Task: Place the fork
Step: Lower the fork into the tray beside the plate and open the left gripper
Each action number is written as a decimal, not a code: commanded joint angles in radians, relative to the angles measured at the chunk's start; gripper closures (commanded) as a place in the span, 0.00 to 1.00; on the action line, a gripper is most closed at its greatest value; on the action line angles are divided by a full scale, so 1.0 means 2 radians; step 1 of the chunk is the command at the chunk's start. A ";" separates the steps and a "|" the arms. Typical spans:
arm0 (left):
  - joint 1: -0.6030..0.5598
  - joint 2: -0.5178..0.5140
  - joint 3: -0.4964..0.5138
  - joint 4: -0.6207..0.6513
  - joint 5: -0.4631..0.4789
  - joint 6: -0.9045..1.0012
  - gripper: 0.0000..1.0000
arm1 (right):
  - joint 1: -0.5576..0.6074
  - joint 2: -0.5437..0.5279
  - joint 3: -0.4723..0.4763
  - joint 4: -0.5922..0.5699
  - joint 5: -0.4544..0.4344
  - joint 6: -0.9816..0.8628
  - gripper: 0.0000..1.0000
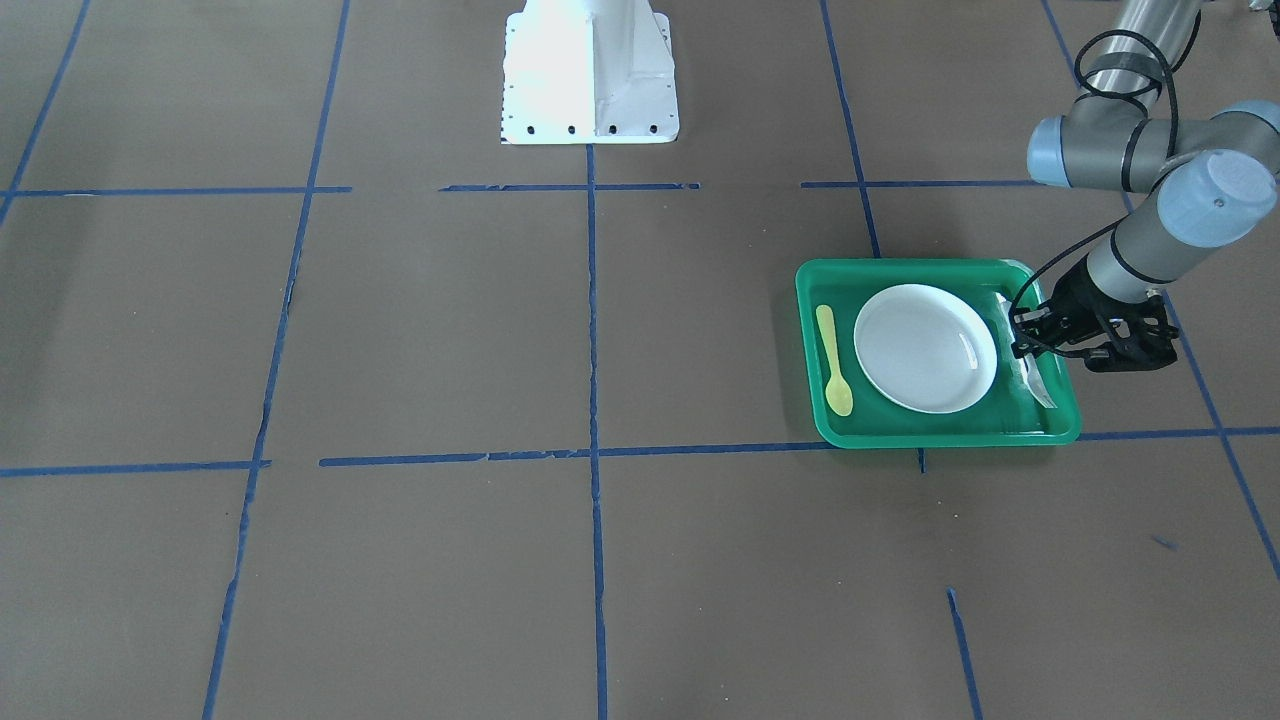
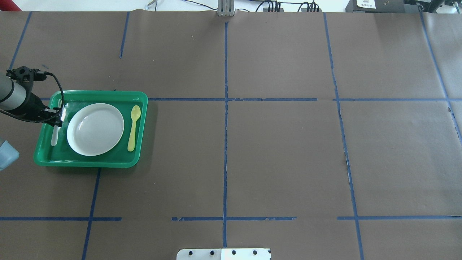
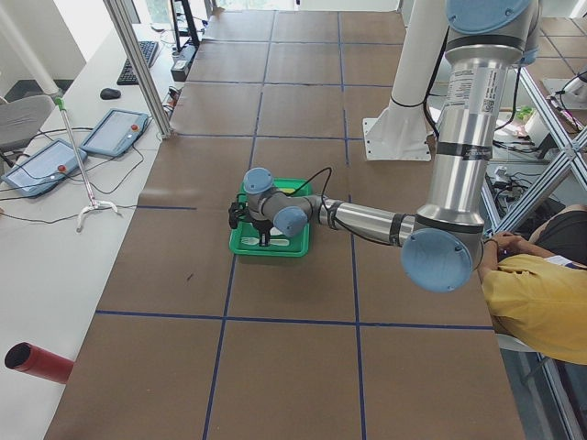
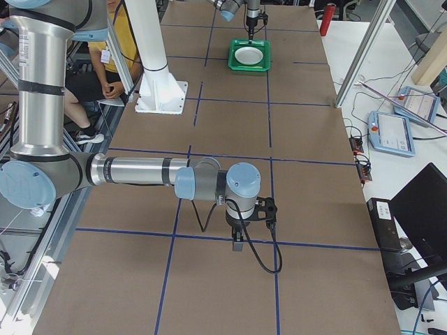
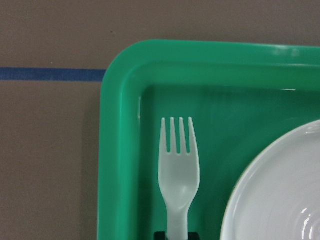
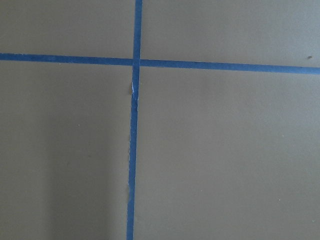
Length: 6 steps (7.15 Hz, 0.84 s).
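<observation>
Reaching in from the overhead view's left edge, the left gripper (image 2: 56, 119) stands over the left-hand strip of a green tray (image 2: 90, 163). Its fingertips (image 5: 161, 234) are drawn in tight against both sides of the handle of the fork (image 5: 179, 170), clamping it. The pale plastic fork runs flat along that strip, between the tray wall and a round white plate (image 2: 95, 129). Its tines point toward the tray's far corner. Right of the plate and just clear of it, a yellow plastic spoon (image 2: 133, 124) lies parallel to the fork, bowl toward the far rim. Blue tape lines (image 2: 225, 108) grid the brown tabletop (image 2: 281, 155) beyond. The right gripper (image 4: 238, 243) shows only in a side view, pointing down near a tape crossing well apart from the tray. Whether it is open or closed cannot be told.
</observation>
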 commanded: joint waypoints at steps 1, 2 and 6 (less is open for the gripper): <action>0.000 -0.006 0.009 -0.001 0.001 0.001 0.83 | 0.000 0.000 0.000 0.000 0.000 0.000 0.00; 0.000 -0.006 0.009 -0.001 0.001 0.001 0.64 | 0.000 0.000 0.000 0.000 0.000 0.000 0.00; -0.002 -0.004 -0.009 0.003 -0.005 -0.001 0.49 | 0.000 0.000 0.000 0.000 0.000 0.000 0.00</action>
